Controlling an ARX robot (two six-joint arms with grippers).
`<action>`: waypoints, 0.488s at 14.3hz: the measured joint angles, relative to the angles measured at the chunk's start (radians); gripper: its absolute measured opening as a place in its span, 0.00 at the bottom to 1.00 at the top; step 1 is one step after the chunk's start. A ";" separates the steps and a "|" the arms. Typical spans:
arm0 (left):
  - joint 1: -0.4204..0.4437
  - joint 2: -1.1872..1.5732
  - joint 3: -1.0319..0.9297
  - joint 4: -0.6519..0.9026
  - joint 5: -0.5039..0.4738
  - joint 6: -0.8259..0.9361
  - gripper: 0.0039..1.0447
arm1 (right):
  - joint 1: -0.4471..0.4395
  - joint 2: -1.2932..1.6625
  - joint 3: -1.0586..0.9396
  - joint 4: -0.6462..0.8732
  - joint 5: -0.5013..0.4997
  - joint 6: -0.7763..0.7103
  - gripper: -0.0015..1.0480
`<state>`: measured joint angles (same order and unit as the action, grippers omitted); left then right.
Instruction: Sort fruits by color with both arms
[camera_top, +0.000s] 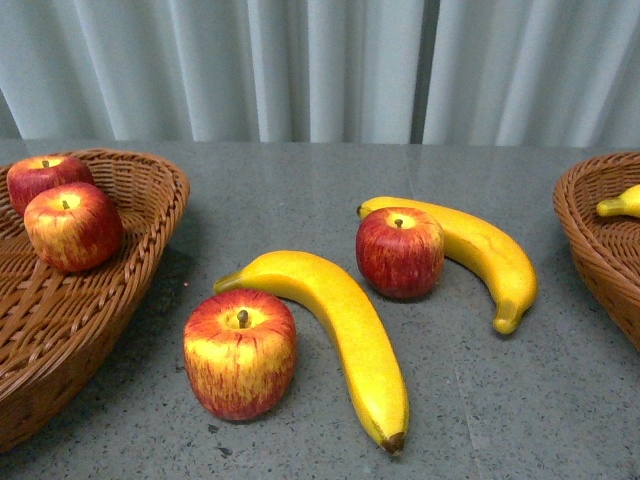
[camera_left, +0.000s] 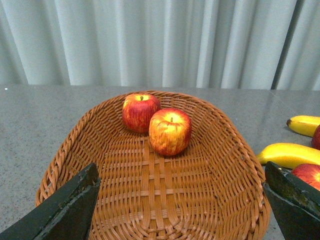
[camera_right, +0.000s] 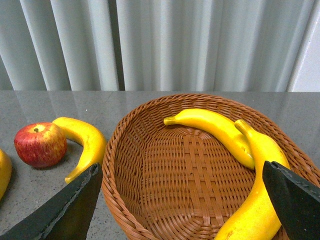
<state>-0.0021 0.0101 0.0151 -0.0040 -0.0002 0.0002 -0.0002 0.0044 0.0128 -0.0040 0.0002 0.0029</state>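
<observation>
- Where the front view looks across the grey table (camera_top: 300, 170), no arm shows. Two apples stand loose there: the near apple (camera_top: 240, 352) is just beside the long banana (camera_top: 345, 330), and the far apple (camera_top: 400, 252) sits against the curved banana (camera_top: 490, 255) behind it.
- At that view's edges, the left basket (camera_top: 150, 215) holds a back apple (camera_top: 47, 175) and a front apple (camera_top: 73, 226). The right basket (camera_top: 590, 235) shows what looks like a banana end (camera_top: 620, 204).
- In the left wrist view, the left gripper (camera_left: 182, 197) hangs over the left basket with its fingers spread wide and nothing between them. The two apples inside touch each other.
- In the right wrist view, the right gripper (camera_right: 182, 200) is equally wide and empty over the right basket. Inside, the crosswise banana (camera_right: 215, 130) and the lengthwise banana (camera_right: 260, 170) lie touching.
</observation>
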 joint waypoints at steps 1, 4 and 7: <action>0.000 0.000 0.000 0.000 0.000 0.000 0.94 | 0.000 0.000 0.000 0.000 0.000 0.000 0.94; 0.000 0.000 0.000 0.000 0.000 0.000 0.94 | 0.000 0.000 0.000 0.000 0.000 0.000 0.94; 0.000 0.000 0.000 0.000 0.000 0.000 0.94 | 0.000 0.000 0.000 0.000 0.000 0.000 0.94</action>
<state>-0.0021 0.0101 0.0151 -0.0040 -0.0002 0.0002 -0.0002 0.0044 0.0128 -0.0040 0.0002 0.0029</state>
